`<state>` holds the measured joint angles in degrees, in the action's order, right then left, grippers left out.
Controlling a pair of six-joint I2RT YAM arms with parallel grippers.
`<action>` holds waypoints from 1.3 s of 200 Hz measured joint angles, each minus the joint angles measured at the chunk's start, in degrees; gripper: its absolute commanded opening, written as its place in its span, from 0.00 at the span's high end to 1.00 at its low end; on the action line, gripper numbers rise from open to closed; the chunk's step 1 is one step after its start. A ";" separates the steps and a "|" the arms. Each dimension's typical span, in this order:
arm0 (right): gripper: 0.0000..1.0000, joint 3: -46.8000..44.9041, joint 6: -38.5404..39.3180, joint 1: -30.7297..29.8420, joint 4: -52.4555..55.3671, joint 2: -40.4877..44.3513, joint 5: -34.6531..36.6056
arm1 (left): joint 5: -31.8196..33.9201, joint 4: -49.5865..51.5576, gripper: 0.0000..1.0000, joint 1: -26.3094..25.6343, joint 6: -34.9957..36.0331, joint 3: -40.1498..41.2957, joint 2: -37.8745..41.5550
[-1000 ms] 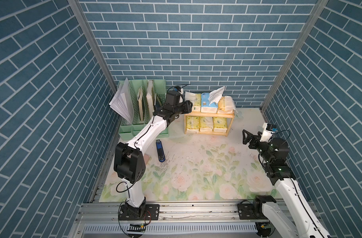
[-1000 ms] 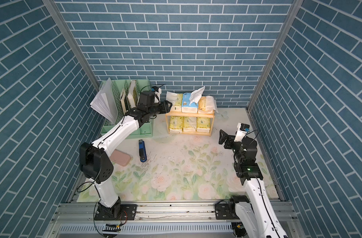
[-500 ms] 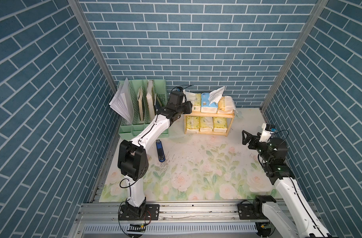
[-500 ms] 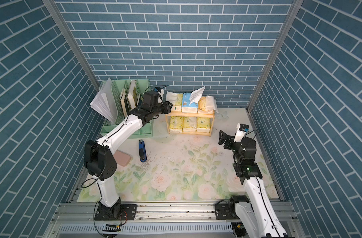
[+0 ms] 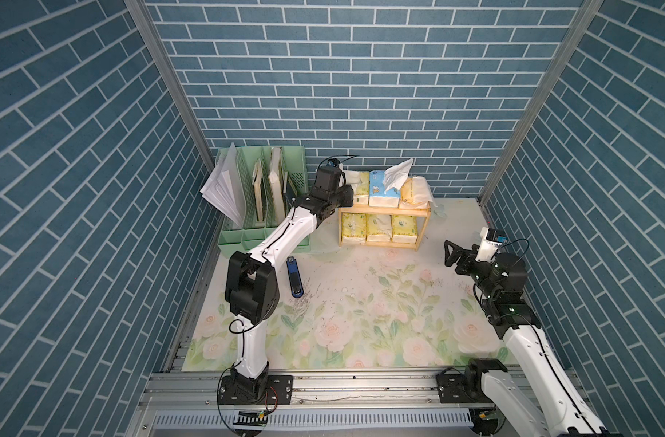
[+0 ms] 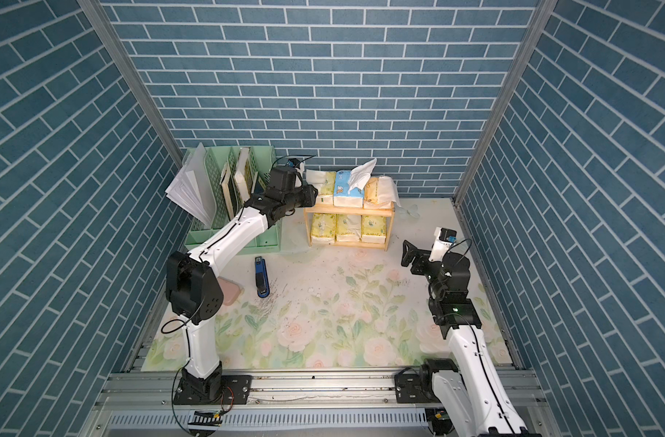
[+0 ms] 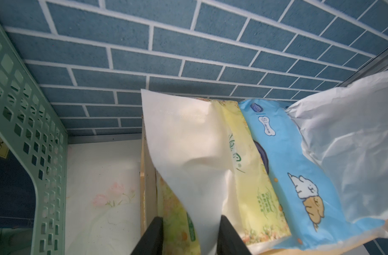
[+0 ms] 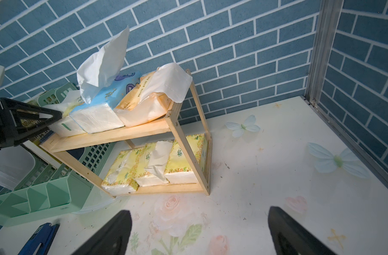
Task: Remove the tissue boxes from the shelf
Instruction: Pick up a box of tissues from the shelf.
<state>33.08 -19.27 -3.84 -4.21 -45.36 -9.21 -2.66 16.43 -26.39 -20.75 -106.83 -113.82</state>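
The shelf stands at the back with three tissue boxes on each board. On top lie a yellow-green one, a blue-and-white one with tissue sticking up, and an orange-yellow one. Three yellow-green packs fill the lower board. My left gripper is at the top board's left end. In the left wrist view this gripper has its jaws narrowed round the yellow-green pack's hanging white tissue, still closing. My right gripper hovers open over the mat, right of the shelf.
A mint green file organizer with papers stands just left of the shelf, close beside my left arm. A blue stapler lies on the floral mat in front of it. A pink object lies by the left arm's elbow. Brick walls enclose three sides.
My left gripper has reached further toward the shelf's top left corner and its jaws have narrowed round the yellow-green pack's hanging white tissue. The right arm has stayed still.
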 measured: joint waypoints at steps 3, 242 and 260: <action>0.00 0.00 -0.02 0.00 0.00 -0.04 0.00 | 0.02 0.00 0.64 0.00 0.09 0.00 -0.02; 0.00 -0.46 -0.02 0.00 0.00 -0.66 1.95 | -1.09 -6.16 1.00 -1.53 -2.40 12.22 18.62; 0.00 -0.48 -0.02 0.00 0.02 -0.46 1.97 | 0.04 -6.51 1.00 -1.95 -2.40 15.89 22.12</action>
<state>32.60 -19.29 -3.84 -4.19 -45.82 -7.25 -2.61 9.91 -28.34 -23.16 -90.94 -91.70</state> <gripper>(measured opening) 0.999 0.100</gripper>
